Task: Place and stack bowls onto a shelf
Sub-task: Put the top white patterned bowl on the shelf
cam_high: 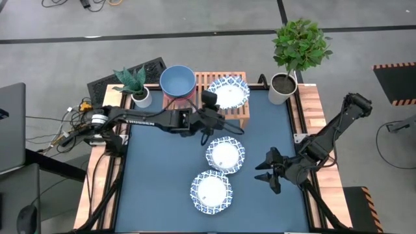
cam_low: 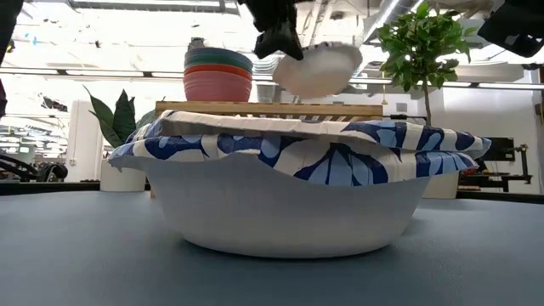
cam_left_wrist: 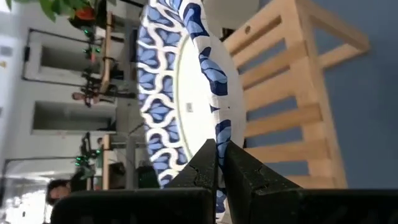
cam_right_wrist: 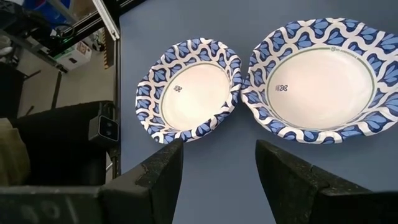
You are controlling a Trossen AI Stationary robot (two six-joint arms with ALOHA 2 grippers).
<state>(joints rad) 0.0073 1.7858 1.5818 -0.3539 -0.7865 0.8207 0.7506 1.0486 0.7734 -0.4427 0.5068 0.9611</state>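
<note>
Bowl [cam_high: 229, 91] in left fingers [cam_left_wrist: 239, 177] above shelf [cam_high: 244, 116]

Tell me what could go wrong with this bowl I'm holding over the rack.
The left gripper pinches the patterned bowl only at its rim, tilted above the shelf; it could slip or land skewed. It hangs beside the teal-on-pink stack, so a sideways drift may knock that. The bowl's far edge nears the shelf's back edge by the plant pot, so releasing there may let it overhang.
</note>
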